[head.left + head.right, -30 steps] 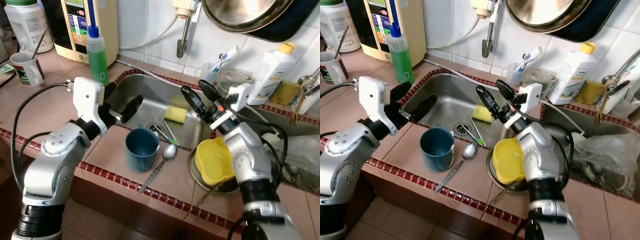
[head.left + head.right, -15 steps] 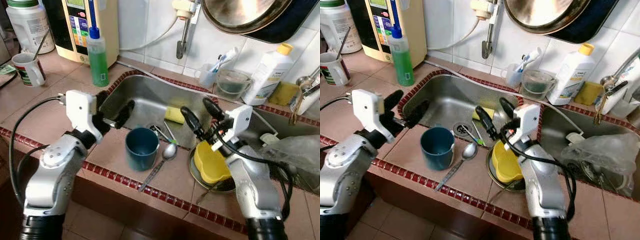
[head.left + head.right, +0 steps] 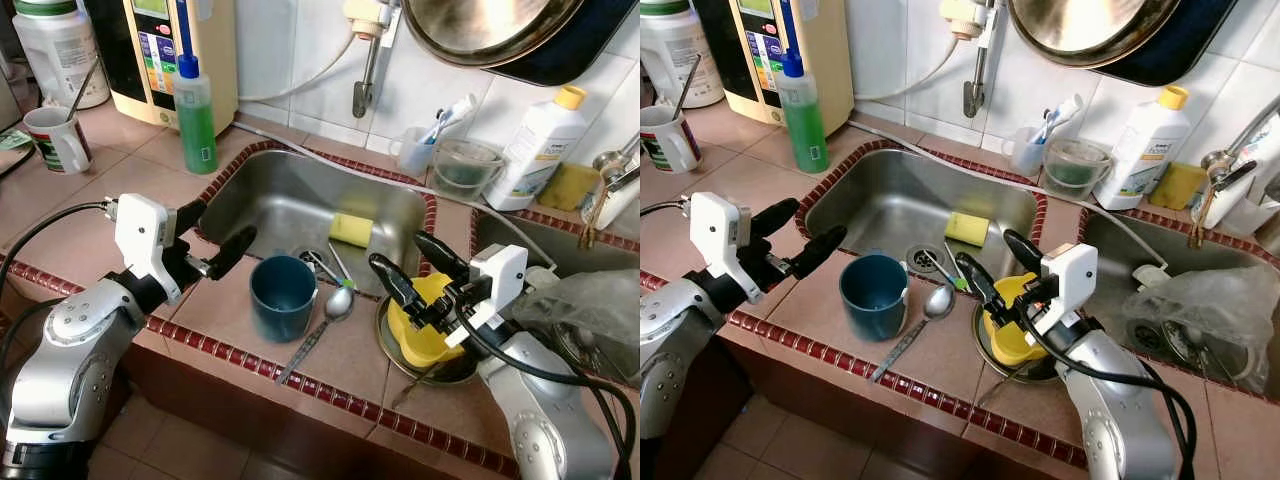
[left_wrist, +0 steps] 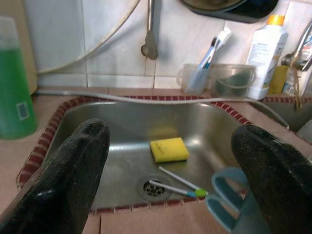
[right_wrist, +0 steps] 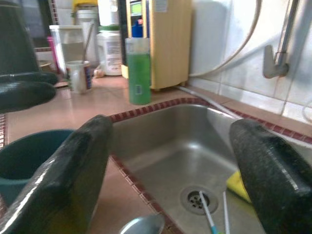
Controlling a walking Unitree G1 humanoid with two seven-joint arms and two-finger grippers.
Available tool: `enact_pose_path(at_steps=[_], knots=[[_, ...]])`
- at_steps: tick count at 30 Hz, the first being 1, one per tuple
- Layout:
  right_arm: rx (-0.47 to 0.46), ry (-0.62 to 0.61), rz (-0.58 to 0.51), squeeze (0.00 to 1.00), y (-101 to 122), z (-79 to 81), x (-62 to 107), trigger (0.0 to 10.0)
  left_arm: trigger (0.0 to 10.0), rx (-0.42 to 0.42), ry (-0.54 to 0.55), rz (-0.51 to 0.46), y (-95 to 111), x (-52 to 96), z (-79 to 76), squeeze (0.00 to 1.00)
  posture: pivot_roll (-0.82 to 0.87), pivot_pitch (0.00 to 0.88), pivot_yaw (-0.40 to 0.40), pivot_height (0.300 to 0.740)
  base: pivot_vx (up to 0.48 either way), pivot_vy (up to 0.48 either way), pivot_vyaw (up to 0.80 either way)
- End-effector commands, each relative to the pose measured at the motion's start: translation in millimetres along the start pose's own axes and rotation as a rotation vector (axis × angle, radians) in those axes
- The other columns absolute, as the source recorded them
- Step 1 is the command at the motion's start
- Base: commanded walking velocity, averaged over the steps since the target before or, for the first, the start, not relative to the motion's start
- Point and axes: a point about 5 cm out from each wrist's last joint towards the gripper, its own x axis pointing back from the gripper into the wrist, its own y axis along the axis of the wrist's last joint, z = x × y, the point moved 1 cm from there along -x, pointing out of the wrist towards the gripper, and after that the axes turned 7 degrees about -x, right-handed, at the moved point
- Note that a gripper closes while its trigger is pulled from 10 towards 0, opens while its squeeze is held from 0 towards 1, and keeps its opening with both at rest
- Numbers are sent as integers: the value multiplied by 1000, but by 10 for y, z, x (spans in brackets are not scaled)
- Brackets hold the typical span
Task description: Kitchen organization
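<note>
Teal cup beside spoon

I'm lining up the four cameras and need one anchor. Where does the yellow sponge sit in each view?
Left eye view: yellow sponge on the sink floor, toward the back wall.
Right eye view: sponge in the same spot, beyond the drain.
Left wrist view: sponge mid-picture, between the open fingers.
Right wrist view: a yellow corner beside the right-hand finger.
Shared landmark: the drain.
</note>
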Motion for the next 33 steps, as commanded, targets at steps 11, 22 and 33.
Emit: enact_pose_path(at_steps=[11, 22, 33], knots=[[-26, 90, 92, 0, -5, 215, 246, 10000, 10000, -33, 0, 11, 30, 86, -47, 0, 93, 0, -74, 740, 0, 0, 0], [-121, 220, 204, 0, -75, 403, 415, 10000, 10000, 17, -78, 106, 49, 64, -19, 0, 94, 0, -75, 740, 0, 0, 0], [-123, 218, 251, 0, -109, 381, 519, 10000, 10000, 14, -274, 196, 201, 28, -238, 0, 83, 0, -67, 740, 0, 0, 0]])
